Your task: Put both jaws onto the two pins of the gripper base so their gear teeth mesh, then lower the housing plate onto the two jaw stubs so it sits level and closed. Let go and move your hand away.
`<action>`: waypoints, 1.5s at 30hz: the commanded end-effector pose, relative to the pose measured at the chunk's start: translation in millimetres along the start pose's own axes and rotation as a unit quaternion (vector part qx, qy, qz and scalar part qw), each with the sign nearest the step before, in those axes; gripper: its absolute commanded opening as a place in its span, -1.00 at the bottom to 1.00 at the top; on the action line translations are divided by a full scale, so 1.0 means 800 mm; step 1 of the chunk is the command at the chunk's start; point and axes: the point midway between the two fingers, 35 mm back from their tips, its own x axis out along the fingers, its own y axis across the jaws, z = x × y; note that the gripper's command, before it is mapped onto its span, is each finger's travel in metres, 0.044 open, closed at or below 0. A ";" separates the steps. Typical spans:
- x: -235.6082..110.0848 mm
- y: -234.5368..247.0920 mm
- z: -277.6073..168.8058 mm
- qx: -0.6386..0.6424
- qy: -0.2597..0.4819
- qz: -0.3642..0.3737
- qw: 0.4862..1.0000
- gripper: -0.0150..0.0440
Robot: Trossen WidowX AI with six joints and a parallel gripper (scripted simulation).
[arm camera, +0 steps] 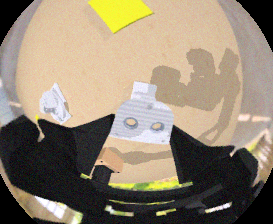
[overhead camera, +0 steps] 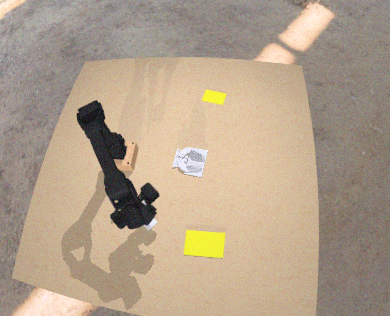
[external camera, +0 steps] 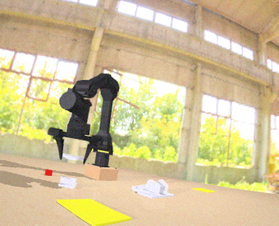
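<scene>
The white housing plate (external camera: 72, 156) (arm camera: 146, 112) with two round holes is held between the fingers of my gripper (external camera: 73, 160) (arm camera: 141, 121), roughly level and raised above the table. In the top view the arm mostly covers it. The white gripper base (overhead camera: 197, 171) (external camera: 150, 194) (arm camera: 63, 114) lies flat on the table, away from my gripper. Two rounded pale jaws (external camera: 157, 186) stand up on it, close together. Whether their teeth mesh is too small to tell.
A small white stand (external camera: 67, 182) (arm camera: 143, 89) is on the table below the plate. A red cube (external camera: 49, 172) lies near it. A wooden block (overhead camera: 131, 156) (external camera: 101, 172) (arm camera: 110, 160) is by the arm. Yellow mats (overhead camera: 214, 97) (overhead camera: 205, 244) (external camera: 93, 212) (external camera: 204, 190) (arm camera: 119, 14) lie farther out.
</scene>
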 end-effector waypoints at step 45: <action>-0.005 0.179 -0.006 -0.128 -0.005 0.005 0.992 0.70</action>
